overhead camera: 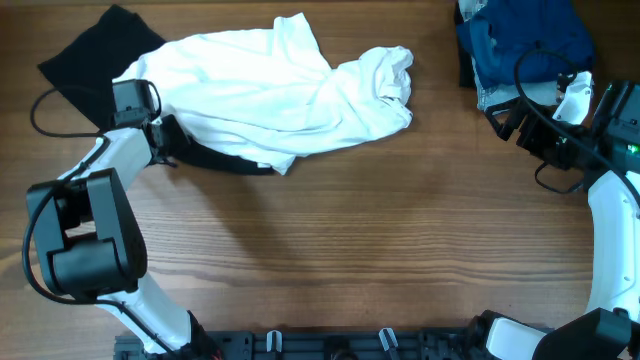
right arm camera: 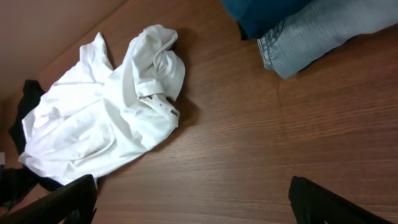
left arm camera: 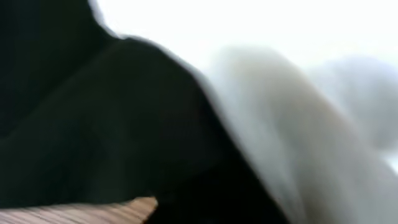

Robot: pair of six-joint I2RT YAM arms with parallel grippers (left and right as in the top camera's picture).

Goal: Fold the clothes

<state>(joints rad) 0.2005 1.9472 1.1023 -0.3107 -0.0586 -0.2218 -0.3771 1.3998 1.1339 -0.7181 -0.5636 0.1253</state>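
On the table [overhead camera: 400,250] from overhead, you see the white shirt [overhead camera: 270,95] crumpled toward the far left, partly over a black cloth [overhead camera: 95,50], with the left gripper [overhead camera: 168,140] at its left edge and the right gripper [overhead camera: 508,120] beside the blue pile [overhead camera: 525,40]. Your left wrist view is blurred cloth, so that grip cannot be told. Your right wrist view shows fingers [right arm camera: 62,202] spread wide, empty.

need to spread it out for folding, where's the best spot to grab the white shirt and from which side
Probably the bunched right end of the white shirt, coming in from the right over the table. The folds there stand raised and lie clear of other fabric, while its left edge overlaps the black cloth, so a pinch there could catch both.
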